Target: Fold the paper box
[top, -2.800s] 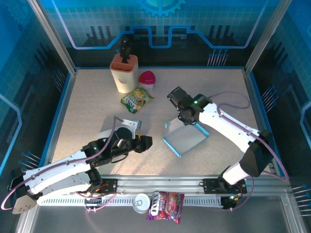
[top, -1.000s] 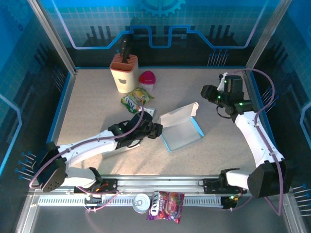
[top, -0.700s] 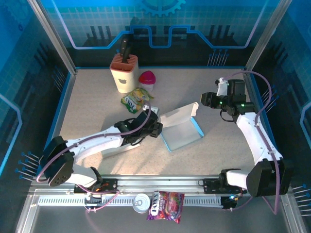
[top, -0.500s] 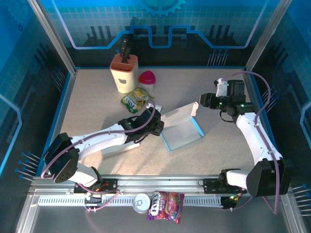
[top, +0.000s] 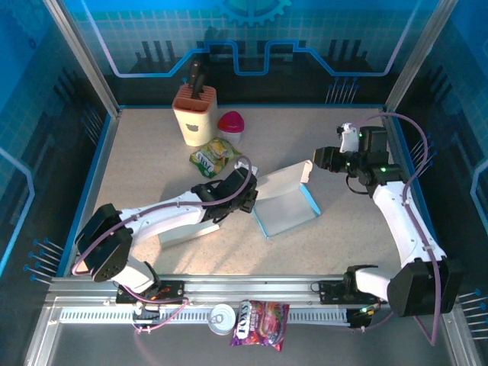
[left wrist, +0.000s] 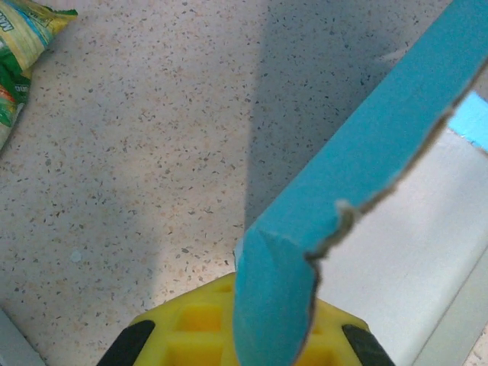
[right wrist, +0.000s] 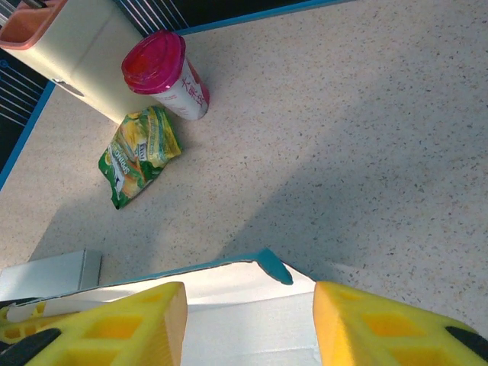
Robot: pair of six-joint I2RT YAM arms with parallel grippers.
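Pinching ragged-edged blue box flap [left wrist: 366, 160], left claw [left wrist: 263, 335]

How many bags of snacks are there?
2. A green-yellow bag lies near the pink-lidded cup; a purple bag lies on the near rail beside the can. Others could hide behind the arms.

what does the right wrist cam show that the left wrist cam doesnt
Right wrist adds: the pink-lidded cup, the cream knife block, a grey box at the left edge, and the right gripper, open, near the paper box and its white flap. Left wrist adds: the left gripper shut on the paper box's blue edge, close up. Shared: the paper box, the green-yellow snack bag and the speckled table.
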